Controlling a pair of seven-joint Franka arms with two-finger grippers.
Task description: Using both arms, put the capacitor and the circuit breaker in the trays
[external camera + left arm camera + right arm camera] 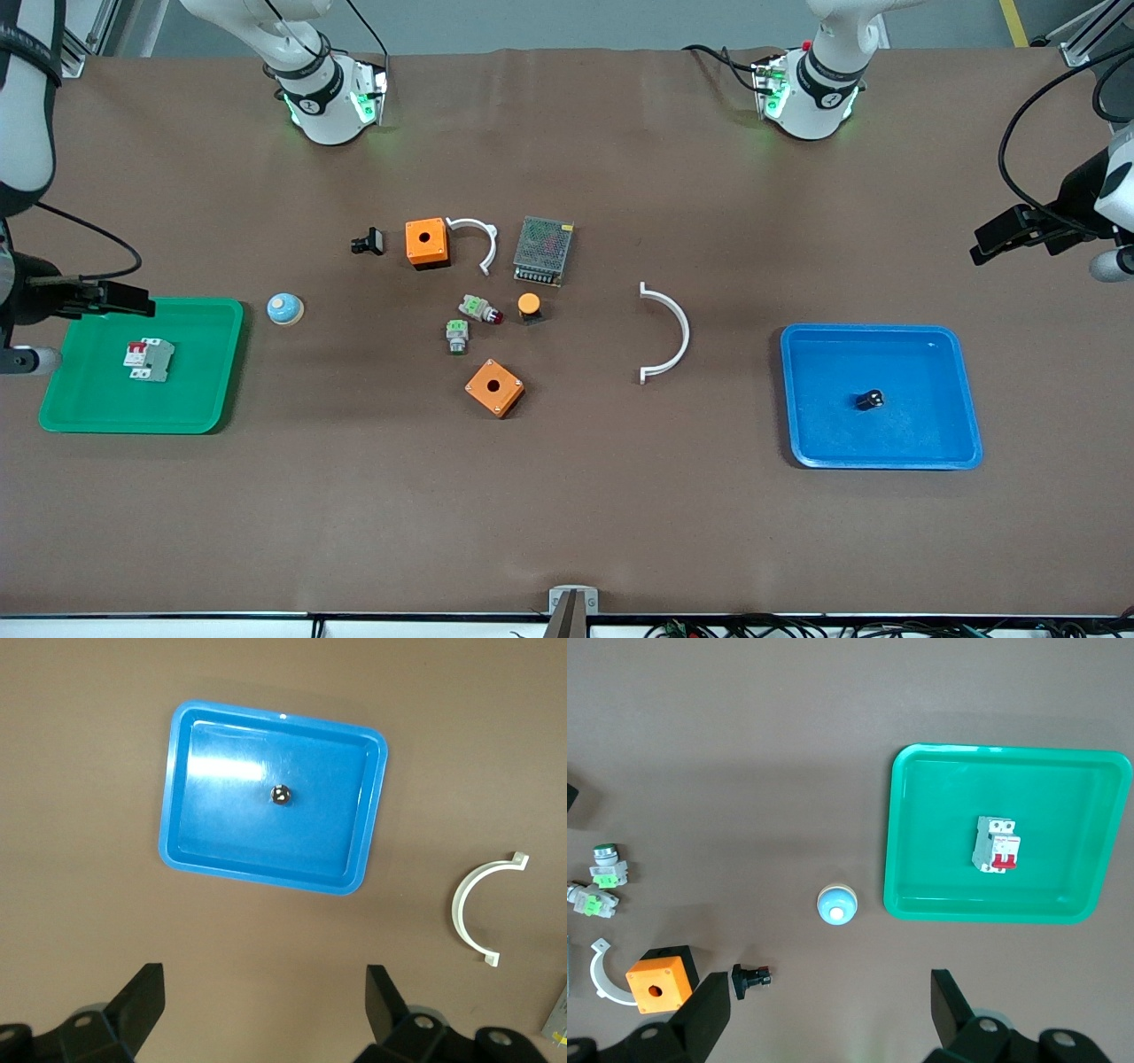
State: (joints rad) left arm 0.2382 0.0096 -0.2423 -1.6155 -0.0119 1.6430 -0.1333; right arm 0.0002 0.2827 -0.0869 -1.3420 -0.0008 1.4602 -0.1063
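The capacitor [870, 400], a tiny black cylinder with a silvery top, lies in the blue tray [921, 434] at the left arm's end of the table. The left wrist view shows the capacitor [281, 795] in the tray [221, 824]. The white-grey circuit breaker [148, 360] with red levers lies in the green tray [195, 390] at the right arm's end, and shows in the right wrist view [997, 843] in its tray [939, 815]. My left gripper [263, 1001] is open, empty and high beside the blue tray. My right gripper [830, 1005] is open, empty and high beside the green tray.
Mid-table lie two orange boxes [427, 242] [494, 387], two white curved clips [478, 239] [669, 332], a grey mesh power supply [543, 251], a black clip-like part [368, 241], two green-and-grey push-buttons [479, 308] [456, 336], an orange-capped button [529, 307] and a blue-white dome [285, 308].
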